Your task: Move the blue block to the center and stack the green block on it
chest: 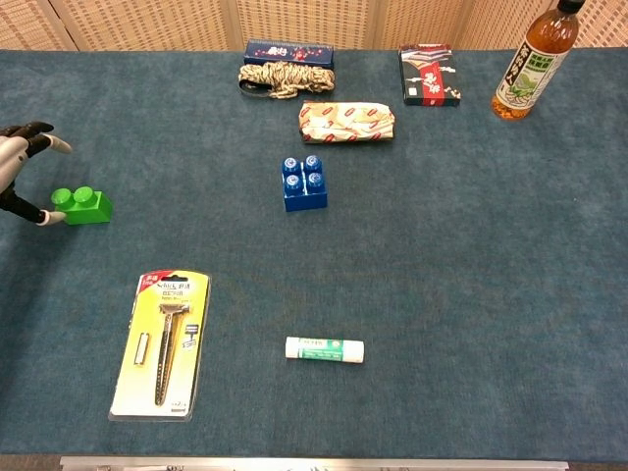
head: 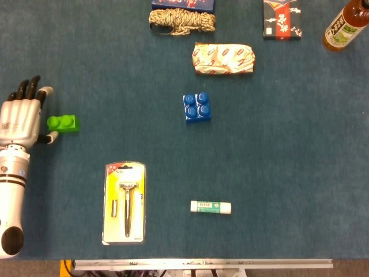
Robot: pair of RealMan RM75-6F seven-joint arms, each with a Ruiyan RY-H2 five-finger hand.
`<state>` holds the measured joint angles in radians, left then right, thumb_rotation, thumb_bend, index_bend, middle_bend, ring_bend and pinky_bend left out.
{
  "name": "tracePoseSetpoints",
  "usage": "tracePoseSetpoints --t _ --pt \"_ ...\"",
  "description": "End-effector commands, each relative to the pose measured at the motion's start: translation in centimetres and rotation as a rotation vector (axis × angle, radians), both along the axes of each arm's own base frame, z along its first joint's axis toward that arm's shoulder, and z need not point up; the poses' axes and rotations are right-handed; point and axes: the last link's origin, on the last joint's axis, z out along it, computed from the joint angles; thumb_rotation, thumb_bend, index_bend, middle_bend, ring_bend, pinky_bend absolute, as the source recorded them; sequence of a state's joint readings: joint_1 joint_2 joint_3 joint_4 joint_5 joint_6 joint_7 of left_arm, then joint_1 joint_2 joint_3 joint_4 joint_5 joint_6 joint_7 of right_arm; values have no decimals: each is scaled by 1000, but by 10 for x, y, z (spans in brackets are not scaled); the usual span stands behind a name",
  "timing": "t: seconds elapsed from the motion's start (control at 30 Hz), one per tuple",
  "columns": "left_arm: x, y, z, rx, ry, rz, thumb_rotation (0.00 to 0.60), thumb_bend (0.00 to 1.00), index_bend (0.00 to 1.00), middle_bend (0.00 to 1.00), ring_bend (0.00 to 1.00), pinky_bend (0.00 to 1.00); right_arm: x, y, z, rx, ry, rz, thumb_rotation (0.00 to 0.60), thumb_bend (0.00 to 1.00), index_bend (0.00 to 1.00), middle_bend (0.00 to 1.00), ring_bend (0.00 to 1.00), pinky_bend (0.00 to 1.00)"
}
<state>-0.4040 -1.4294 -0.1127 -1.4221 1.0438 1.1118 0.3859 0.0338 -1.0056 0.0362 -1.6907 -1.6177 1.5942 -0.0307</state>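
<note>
One green block (head: 63,123), flat, long axis left-right

Bare cloth is lying open between the green block (head: 63,123) and the blue block (head: 196,107), while the wrapped packet (head: 223,59) is crowding the blue block's far side and the razor pack (head: 124,202) is sitting nearer, left of the glue stick (head: 211,207).
</note>
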Motion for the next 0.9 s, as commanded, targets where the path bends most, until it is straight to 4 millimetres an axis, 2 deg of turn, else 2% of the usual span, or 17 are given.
tracePoseSetpoints --t 0.03,0.33,0.9 --pt "4 2 -1 -7 -4 -5 600 144 213 61 61 201 0 0 0 0 0 0 600 226 208 168 0 99" --pt "11 8 -4 -18 -31 -3 600 145 374 61 61 201 0 0 1 -1 -4 -1 600 226 226 168 0 99" --pt "3 12 -6 -35 -25 53 600 152 436 61 61 201 -1 0 0 6 -3 -8 600 226 228 168 0 99"
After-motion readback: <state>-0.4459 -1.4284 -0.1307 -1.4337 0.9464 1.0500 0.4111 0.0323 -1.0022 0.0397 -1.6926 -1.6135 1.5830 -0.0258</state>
